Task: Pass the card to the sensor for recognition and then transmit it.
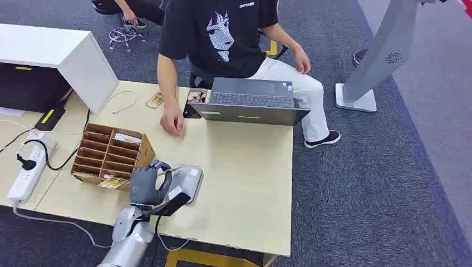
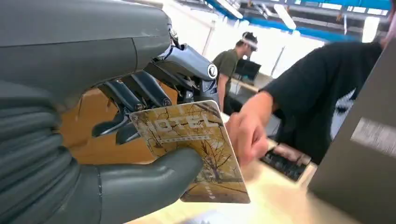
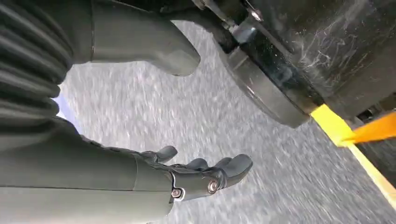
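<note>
card [image 2: 196, 144] | pinched by left hand [image 1: 146, 185] | above sensor [image 1: 186, 181]

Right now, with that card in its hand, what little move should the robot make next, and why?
Probably lower the card a little onto the grey sensor. The left hand pinches the card between thumb and fingers and hovers right at the sensor, beside the cardboard box, so a small dip should let it be read.

Left arm [image 1: 129, 236]: silver casing. Left hand [image 1: 146, 185]: dark grey, ribbed wrist cover, thick thumb, darker fingers [image 2: 140, 93] with round fasteners, apparently screws. Right hand [image 3: 140, 140]: same grey construction.
</note>
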Controlling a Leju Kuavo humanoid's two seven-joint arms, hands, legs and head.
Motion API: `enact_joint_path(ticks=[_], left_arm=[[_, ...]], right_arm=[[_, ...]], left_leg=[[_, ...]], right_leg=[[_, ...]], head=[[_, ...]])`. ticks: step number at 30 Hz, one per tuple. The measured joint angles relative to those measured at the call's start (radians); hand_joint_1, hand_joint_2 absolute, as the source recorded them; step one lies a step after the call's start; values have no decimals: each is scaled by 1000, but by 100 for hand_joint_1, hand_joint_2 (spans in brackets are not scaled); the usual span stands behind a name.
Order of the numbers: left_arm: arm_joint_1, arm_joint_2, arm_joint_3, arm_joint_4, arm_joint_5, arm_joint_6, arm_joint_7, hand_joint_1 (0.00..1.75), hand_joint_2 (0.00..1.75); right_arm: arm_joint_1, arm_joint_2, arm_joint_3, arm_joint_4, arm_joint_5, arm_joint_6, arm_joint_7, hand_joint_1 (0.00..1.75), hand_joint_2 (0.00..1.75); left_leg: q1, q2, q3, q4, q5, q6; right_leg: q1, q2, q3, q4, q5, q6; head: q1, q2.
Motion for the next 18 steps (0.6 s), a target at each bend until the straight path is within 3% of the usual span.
enact_joint_path(ticks=[4, 12, 13, 15, 16, 18], left_arm=[[41, 11, 0, -150, 64, 0, -40, 175, 175], [91, 32, 15, -487, 111, 0, -85, 175, 175], [90, 34, 23, -530, 126, 0, -92, 175, 175], [64, 39, 18, -563, 166, -1, -104, 175, 175], [42, 40, 12, -566, 160, -2, -105, 175, 175], [14, 38, 8, -575, 127, -3, -105, 175, 175]], right_arm=[[41, -36, -18, -75, 120, 0, 86, 0, 175], [85, -49, -58, -135, 204, 0, 162, 0, 175], [89, -50, -61, -137, 172, 6, 153, 0, 175], [121, -138, -117, -152, -21, 50, 59, 0, 175], [138, -203, -168, -156, -141, 90, 0, 0, 175], [152, -278, -257, -137, -297, 127, -62, 0, 175]], left_leg=[[0, 0, -1, 0, 0, 0], [0, 0, -1, 0, 0, 0], [0, 0, 0, 0, 0, 0], [-6, -1, 0, 1, 1, 2], [-5, -2, -1, -1, 2, 4], [-6, -1, -1, 0, 3, 4]], right_leg=[[0, 0, -1, 0, 0, 0], [0, 0, -1, 0, 0, 0], [0, 0, -1, 0, 0, 0], [-5, -2, -1, 0, 1, 1], [-6, -3, 0, 1, 2, 3], [-8, -1, -1, 1, 2, 4]], head=[[0, 0], [0, 0], [0, 0], [-1, 0], [-12, 0], [-9, 0]])
